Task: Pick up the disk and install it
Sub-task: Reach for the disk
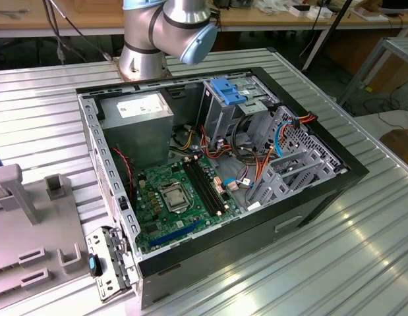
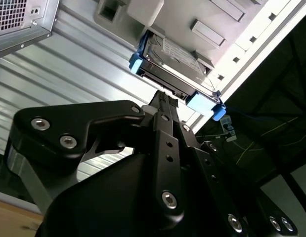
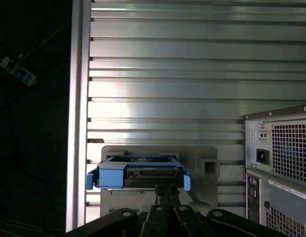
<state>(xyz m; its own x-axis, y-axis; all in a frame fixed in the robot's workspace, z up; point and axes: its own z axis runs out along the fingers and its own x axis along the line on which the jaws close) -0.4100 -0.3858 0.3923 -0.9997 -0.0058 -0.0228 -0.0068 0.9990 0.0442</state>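
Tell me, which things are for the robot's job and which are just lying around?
For the job:
the disk with its blue frame
the gripper, well above the disk
the open computer case

Just lying about:
the small blue clip
the grey block
the wooden bench behind

The hand (image 2: 166, 98) hovers well above the disk (image 2: 172, 61) on a grey holder (image 2: 143, 12).
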